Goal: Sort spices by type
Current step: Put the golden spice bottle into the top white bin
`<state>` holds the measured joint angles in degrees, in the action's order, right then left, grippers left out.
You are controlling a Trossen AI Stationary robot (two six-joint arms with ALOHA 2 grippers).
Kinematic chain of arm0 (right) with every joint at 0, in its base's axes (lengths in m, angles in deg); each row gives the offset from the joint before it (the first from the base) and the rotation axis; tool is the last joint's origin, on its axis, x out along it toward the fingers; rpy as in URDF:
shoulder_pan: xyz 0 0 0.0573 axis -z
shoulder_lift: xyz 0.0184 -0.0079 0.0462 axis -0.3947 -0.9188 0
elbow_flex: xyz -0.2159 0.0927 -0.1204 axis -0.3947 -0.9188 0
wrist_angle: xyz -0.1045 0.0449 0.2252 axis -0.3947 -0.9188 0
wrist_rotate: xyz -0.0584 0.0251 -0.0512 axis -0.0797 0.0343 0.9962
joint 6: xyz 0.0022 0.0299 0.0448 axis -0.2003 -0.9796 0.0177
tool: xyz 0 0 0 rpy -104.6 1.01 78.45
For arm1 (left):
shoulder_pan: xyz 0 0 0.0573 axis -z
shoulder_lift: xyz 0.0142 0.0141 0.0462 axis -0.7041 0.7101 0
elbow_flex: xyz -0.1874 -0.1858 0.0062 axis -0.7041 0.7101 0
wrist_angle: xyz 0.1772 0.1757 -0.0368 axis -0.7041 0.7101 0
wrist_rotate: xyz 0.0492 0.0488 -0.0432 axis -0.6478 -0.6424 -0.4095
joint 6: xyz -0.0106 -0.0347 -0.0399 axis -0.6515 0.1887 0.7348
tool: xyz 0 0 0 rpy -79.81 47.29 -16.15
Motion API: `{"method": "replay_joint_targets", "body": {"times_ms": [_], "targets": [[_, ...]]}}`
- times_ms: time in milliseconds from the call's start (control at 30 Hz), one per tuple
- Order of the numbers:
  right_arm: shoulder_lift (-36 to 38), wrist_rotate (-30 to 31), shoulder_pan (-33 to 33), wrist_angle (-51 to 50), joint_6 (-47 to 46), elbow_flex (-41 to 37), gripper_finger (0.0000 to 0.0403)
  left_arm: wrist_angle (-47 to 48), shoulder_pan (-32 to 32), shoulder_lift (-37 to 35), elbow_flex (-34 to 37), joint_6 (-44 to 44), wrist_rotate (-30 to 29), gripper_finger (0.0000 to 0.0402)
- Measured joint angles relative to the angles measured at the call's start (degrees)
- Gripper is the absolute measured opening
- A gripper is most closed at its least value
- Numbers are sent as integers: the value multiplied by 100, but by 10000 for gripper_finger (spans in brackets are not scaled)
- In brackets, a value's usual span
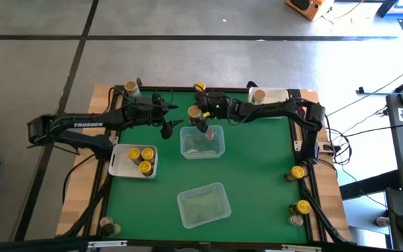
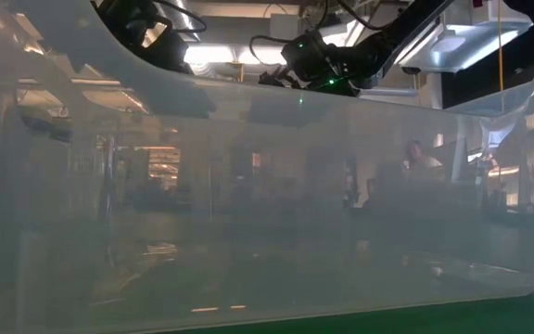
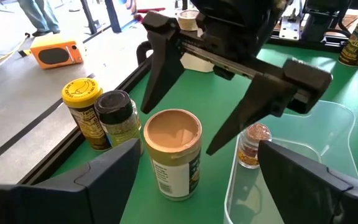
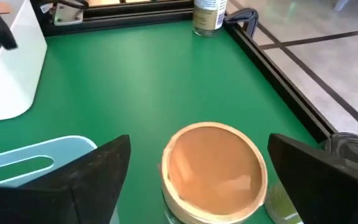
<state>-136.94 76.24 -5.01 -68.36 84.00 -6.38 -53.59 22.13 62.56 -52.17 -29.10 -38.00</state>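
dark right gripper (image 3: 225, 127) hovers, fingers wide, straddling tan-lidded jar (image 3: 173, 152); left gripper (image 1: 165, 119) nearby, fingers wide.

Grey floor (image 1: 187, 63) crossed by dark seam lines. Orange box (image 1: 305, 5) on the floor beyond the desk. Sunlight patch (image 1: 369, 84) at right. Bright ceiling lights (image 2: 207, 54) in the low view.

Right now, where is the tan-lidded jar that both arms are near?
The tan-lidded jar stands on the green mat near the table's far edge, just behind the clear tub, between the fingers of the open right hand, with a yellow-lidded jar and a black-lidded jar beside it.
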Motion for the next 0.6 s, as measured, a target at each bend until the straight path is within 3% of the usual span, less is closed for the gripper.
{"method": "replay_joint_targets", "body": {"times_ms": [467, 600], "targets": [[-505, 403, -68, 422, 109, -3, 376, 22, 11, 0, -4, 4, 0, 324], [-483, 409, -63, 557, 74, 9, 359, 22, 11, 0, -4, 4, 0, 324]]}}
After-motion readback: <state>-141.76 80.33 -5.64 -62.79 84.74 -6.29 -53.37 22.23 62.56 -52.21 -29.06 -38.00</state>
